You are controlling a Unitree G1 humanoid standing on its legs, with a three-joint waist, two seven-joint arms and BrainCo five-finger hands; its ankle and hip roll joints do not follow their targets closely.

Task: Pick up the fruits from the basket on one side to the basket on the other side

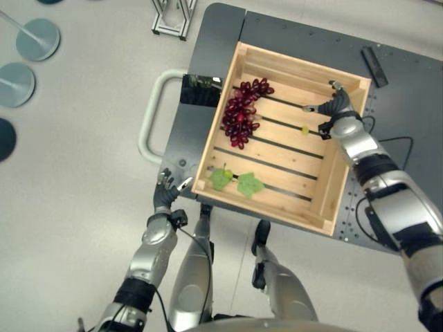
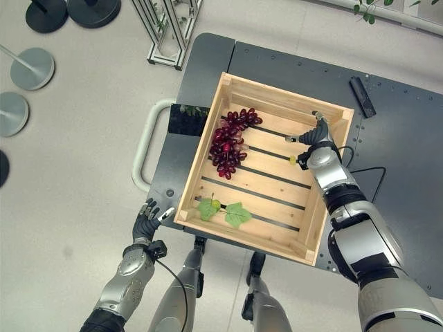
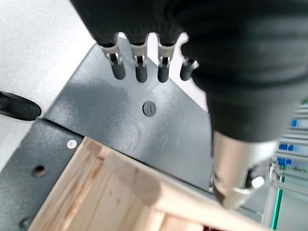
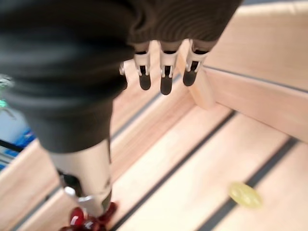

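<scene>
A wooden slatted crate sits on a dark grey table. Inside it, a bunch of red grapes lies toward the far left. Two green leaves with a small green fruit lie at the near left. One loose yellow-green grape rests on a slat by the right wall, also visible in the right wrist view. My right hand hangs open inside the crate's far right corner, just above that grape, holding nothing. My left hand is open outside the crate's near left corner, fingers over the table edge.
A black bar lies on the table beyond the crate's far right corner. A white handle juts from the table's left side. An aluminium frame and round stand bases stand on the floor to the left.
</scene>
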